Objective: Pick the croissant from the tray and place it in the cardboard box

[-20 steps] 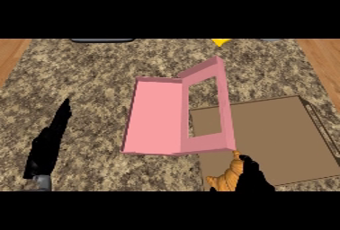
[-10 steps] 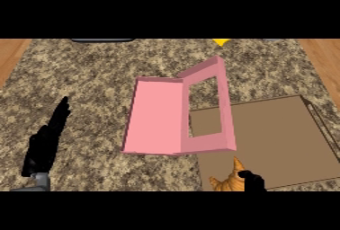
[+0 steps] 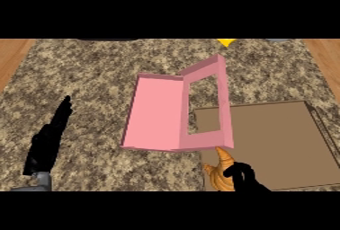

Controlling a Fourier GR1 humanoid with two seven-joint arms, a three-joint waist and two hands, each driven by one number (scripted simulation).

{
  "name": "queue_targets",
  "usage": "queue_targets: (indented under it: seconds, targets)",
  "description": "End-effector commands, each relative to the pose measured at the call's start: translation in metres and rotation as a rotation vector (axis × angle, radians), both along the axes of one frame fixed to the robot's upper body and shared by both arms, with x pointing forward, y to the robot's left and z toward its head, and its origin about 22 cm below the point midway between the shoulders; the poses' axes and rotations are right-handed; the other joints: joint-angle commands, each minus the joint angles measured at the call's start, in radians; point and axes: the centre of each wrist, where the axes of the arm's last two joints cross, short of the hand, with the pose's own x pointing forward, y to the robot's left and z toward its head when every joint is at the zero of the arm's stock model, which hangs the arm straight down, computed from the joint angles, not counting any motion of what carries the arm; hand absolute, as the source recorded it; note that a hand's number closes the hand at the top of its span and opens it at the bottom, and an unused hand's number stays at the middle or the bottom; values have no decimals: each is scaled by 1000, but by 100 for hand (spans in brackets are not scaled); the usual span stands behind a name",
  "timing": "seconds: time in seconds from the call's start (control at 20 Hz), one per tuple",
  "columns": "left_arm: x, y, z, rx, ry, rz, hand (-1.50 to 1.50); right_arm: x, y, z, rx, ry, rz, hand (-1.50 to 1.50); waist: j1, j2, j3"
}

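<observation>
At 5 o'clock, low in the head view: right robot hand (image 3: 244,176), black, fingers curled round the croissant (image 3: 221,170); the hand's lower part is cut off by the view's bottom edge.
Croissant: golden-brown, held upright with one pointed tip toward 12 o'clock; that tip reaches just to the pink box's near right corner; its lower half is partly hidden behind the curled fingers.
Croissant's place: over the near left corner of the tray (image 3: 279,139), at the tray's 7 o'clock; whether it touches the tray cannot be told.
Tray: flat brown rectangle at 4 o'clock from the view's centre; its far left corner is seen through the window in the box's lid.
Cardboard box (image 3: 156,114): pink, lying open at the centre of the desk (image 3: 93,76), its base a shallow rectangle; the lid stands up along the right side at 3 o'clock from the base, with a rectangular window cut through it.
Seen through the window: a strip of desk and a strip of tray.
Left robot hand (image 3: 48,139): at 8 o'clock, black, fingers straight and pointing toward 12 o'clock, holding nothing, seen edge-on so its details are hard to make out; a bit of grey forearm shows below it.
Desk: speckled brown stone, with wooden strips at both sides.
At 1 o'clock: a small yellow shape (image 3: 226,42) cut off by the view's top edge, not identifiable.
</observation>
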Motion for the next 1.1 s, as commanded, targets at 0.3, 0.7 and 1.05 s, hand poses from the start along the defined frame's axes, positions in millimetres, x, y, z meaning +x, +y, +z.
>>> queue_targets:
  seconds: [0.3, 0.7, 1.05]
  targets:
    - [7, -13, -3, -13, -2, -39, 0, 15, 31, 53, 350, -78, 6, 150, 24, 18, -1]
    - [16, -14, 7, 3, -22, -42, 0, 63, 32, 73, 383, -20, -38, 150, 49, 24, -2]
    - [18, -15, 13, -4, -13, -77, 0, 150, 38, 69, 425, 89, -127, 150, 70, 25, 0]
